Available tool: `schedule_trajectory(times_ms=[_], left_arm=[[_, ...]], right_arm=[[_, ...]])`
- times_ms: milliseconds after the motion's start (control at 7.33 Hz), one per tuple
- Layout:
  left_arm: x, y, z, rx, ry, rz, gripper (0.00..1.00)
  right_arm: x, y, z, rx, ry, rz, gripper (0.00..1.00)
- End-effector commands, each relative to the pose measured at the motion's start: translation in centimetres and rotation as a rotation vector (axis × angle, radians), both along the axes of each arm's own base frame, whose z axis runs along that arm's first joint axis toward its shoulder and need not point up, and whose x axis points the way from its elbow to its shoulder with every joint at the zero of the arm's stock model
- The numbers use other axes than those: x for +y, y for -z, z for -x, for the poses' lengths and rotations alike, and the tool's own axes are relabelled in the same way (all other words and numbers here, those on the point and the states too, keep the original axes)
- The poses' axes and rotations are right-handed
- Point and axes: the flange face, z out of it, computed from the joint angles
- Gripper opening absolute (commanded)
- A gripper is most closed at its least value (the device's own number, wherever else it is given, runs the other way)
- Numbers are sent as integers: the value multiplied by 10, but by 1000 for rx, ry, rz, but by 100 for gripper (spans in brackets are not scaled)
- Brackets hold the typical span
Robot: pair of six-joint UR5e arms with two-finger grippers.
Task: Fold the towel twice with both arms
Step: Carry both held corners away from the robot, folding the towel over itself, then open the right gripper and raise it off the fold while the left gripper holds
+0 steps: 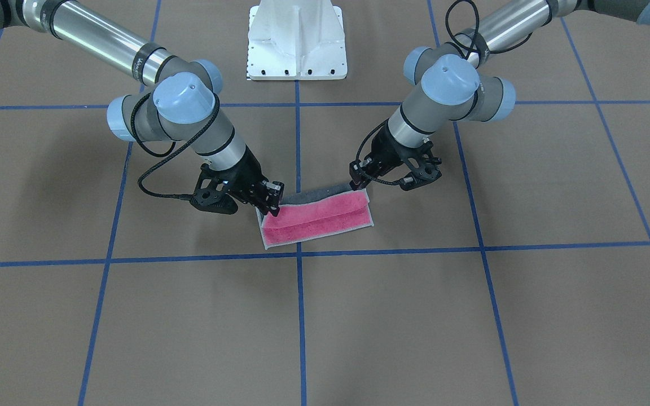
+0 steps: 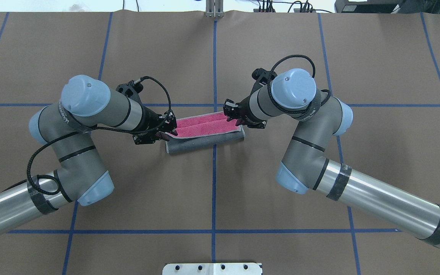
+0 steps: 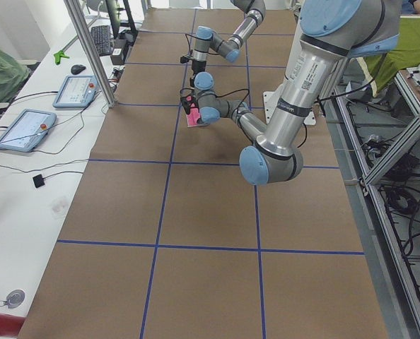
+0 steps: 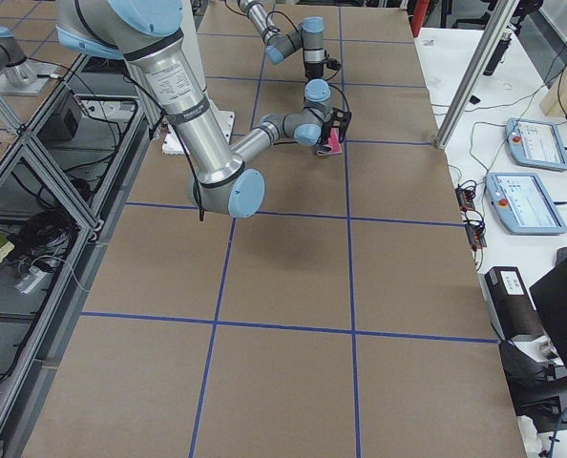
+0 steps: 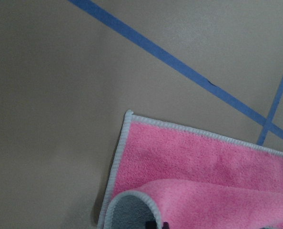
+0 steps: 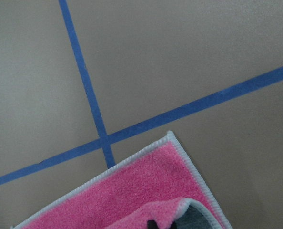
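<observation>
The towel [image 2: 208,128] lies at the table's middle, partly folded, with its pink face up and a dark grey roll along its near side [image 2: 201,144]. My left gripper [image 2: 168,129] is starting to open at the towel's left end, with that edge lifted and curled over. My right gripper [image 2: 232,116] is starting to open at the right end in the same way. In the front view the left gripper [image 1: 359,181] is at the towel's [image 1: 316,220] right end and the right gripper [image 1: 271,206] at its left end. Both wrist views show the pink towel [image 5: 203,162] [image 6: 132,191] with a curled edge.
The white pedestal base [image 1: 297,39] stands behind the towel on the robot's side. Blue tape lines [image 2: 214,76] cross the brown table. A side bench with tablets [image 3: 22,131] runs along the far edge.
</observation>
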Motion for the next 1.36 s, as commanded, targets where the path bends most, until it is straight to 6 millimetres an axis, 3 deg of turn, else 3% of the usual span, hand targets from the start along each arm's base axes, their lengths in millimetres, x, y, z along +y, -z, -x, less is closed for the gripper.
schedule_trajectory(times_ms=[0,545,955,1227], left_arm=[[0,0,0,1,0,-1,100],[-1,0,-1,0,1,1,100],[-14,10,-21,-7,1,7,100],[-20,16,-35,-11,-4,9,100]], right_arm=[[0,1,0,-2,0,-1,99],[0,3,0,-3,1,0,99],[-30,1,-33,-13,-4,18,99],[-46,-12,-56,-5,15,8,99]])
